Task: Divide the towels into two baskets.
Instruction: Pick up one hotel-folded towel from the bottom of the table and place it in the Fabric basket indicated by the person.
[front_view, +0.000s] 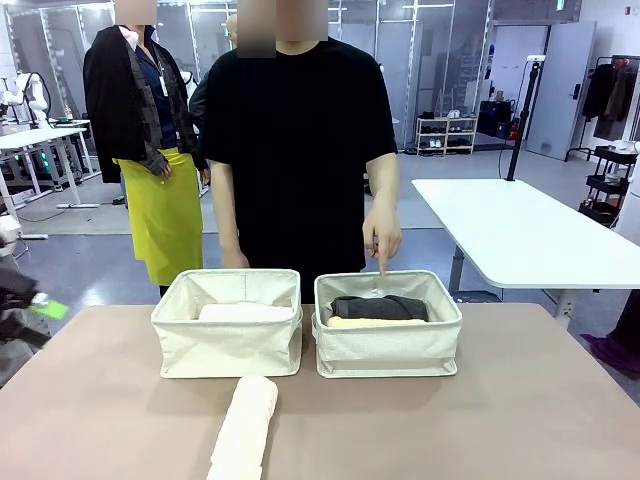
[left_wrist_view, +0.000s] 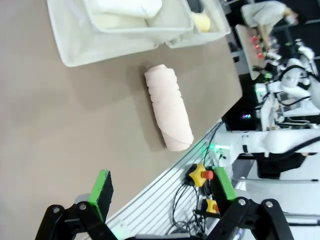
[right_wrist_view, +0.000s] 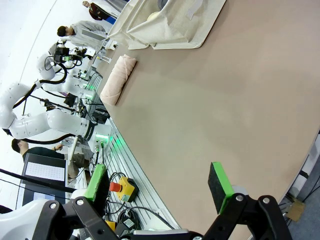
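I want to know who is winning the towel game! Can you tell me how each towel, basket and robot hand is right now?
Left basket: upright, holds one white towel.
Right basket: upright, holds the dark grey towel and the yellow towel.
Loose white towel: rolled, lying on the table, outside both baskets.
Left gripper: open, empty.
Right gripper: open, empty.
Person's hand: pointing down into the right basket.
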